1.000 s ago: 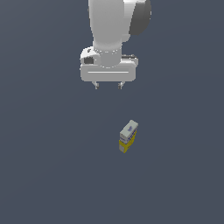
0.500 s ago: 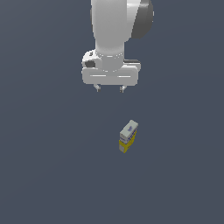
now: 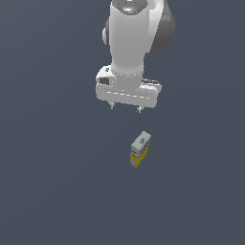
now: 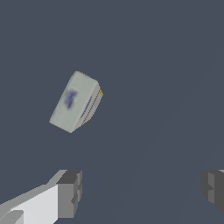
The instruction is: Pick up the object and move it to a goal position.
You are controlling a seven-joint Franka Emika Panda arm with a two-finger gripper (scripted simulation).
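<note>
Since the earlier frame, arm swung slightly toward the exterior view's right; my gripper [image 3: 126, 107], jaws spread wide and empty, hung above the worktop [image 3: 52, 191], well apart from the box [image 3: 139, 149], whose long axis ran oblique to my fingertips [image 4: 70, 192].

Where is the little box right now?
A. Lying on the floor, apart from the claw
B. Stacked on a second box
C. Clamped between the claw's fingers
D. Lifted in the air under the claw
A: the box lies alone on the floor, and the gripper hangs open away from it, with nothing between its fingers.
</note>
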